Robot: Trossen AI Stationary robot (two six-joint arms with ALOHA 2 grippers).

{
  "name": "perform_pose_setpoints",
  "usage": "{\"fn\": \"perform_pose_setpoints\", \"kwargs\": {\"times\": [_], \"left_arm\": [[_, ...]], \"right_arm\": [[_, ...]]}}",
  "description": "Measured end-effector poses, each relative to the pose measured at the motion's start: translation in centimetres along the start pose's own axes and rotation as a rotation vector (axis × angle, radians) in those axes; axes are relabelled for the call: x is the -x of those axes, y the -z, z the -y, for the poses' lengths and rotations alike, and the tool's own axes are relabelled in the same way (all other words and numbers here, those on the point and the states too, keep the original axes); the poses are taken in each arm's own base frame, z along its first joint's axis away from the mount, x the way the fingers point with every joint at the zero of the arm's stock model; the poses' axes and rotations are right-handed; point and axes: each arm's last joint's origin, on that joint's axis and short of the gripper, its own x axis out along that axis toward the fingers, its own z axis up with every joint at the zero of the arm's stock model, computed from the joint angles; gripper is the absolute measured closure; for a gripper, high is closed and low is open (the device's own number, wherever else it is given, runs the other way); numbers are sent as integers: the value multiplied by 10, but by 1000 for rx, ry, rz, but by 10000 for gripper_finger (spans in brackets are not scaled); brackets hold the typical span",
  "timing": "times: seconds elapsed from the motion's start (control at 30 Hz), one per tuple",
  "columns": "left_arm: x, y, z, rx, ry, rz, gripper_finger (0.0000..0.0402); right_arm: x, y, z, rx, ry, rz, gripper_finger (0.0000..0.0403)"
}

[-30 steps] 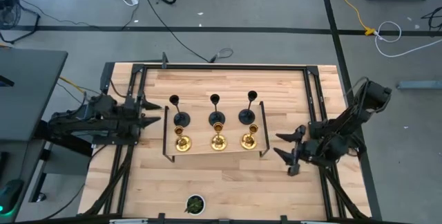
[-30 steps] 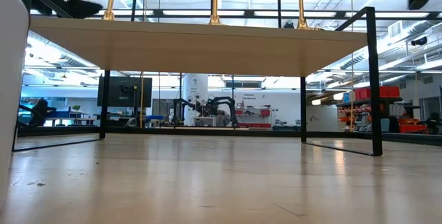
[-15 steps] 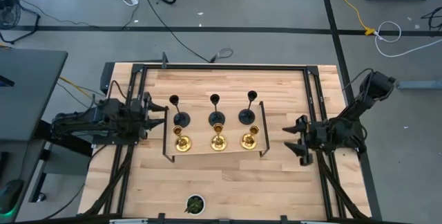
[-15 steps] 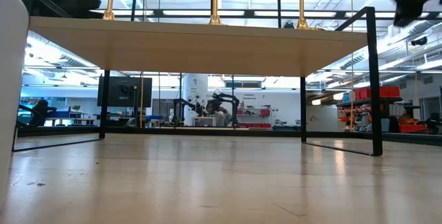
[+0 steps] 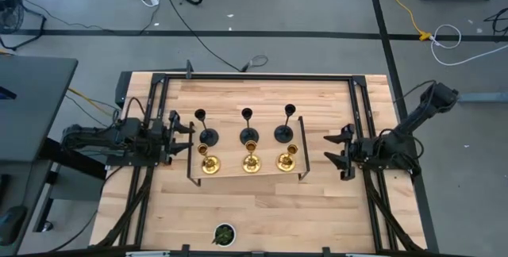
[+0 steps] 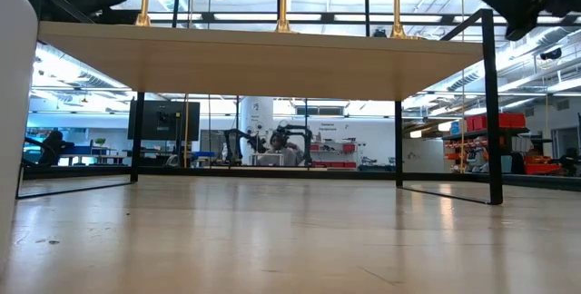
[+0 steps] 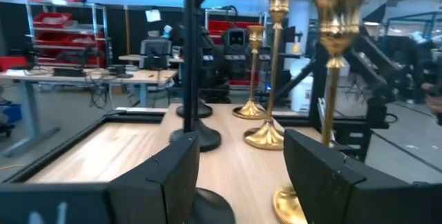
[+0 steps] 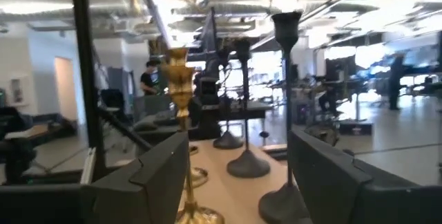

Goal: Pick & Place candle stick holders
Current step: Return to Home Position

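Three matte black candle stick holders [image 5: 249,135] and three shiny gold ones [image 5: 251,163] stand upright on their round bases in two rows on a raised wooden shelf [image 5: 230,151]. The black row is on the far side and the gold row on the near side. My left gripper [image 5: 188,136] is open at the shelf's left end, level with the holders and touching nothing. Its wrist view shows a black stem [image 7: 190,51] and gold stems [image 7: 334,72] ahead. My right gripper [image 5: 332,151] is open and empty, right of the shelf. Its wrist view shows a gold holder [image 8: 178,113] and a black holder [image 8: 285,99].
The shelf stands on thin black legs [image 6: 490,103] above the wooden table [image 5: 262,209]. A small white round pot with a green plant inside [image 5: 224,233] sits near the table's near edge. A black frame [image 5: 254,77] runs round the table.
My left gripper has moved toward the table's right, closer to the shelf's left end. My right gripper has moved toward the far edge and come level with the shelf's right end. The holders have not moved.
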Motion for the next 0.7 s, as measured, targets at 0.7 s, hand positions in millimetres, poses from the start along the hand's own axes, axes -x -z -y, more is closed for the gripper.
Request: {"fn": "perform_pose_setpoints", "kwargs": {"times": [0.7], "left_arm": [[-1,14,0,-55,-33,-57,191]], "right_arm": [[-18,19,73,-100,26,-145,153]]}}
